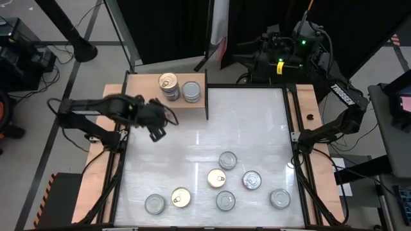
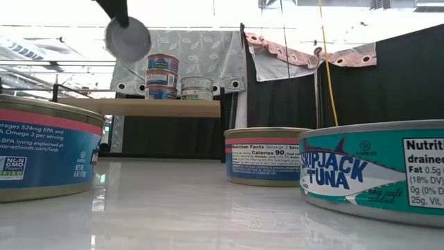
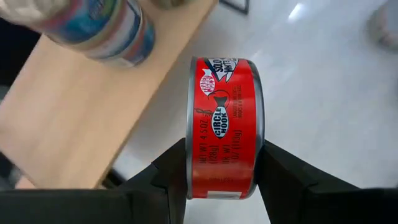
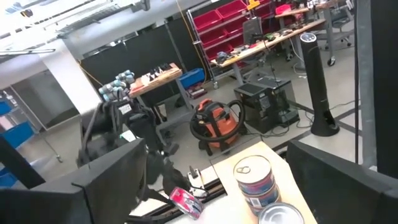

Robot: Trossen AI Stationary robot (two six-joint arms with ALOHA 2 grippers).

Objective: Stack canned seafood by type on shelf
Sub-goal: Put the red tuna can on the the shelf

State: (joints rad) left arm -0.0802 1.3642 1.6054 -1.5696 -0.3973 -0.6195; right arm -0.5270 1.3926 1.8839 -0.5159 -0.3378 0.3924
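With the left hand (image 3: 221, 177) pinching a red-labelled can (image 3: 225, 127) on edge just off the shelf (image 1: 144, 90), turn it flat and set it beside the two stacks (not on them), while the spread right hand waits at the desk's far right.

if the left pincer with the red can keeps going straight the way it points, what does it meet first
Probably the white table top: the left pincer, shut on the red can, points steeply down at it, with the shelf and the stack of blue cans off to the side. Depth is unclear.

blurred: left tool (image 1: 156, 130) in high view | cropped: blue can stack (image 3: 93, 28) at wrist edge
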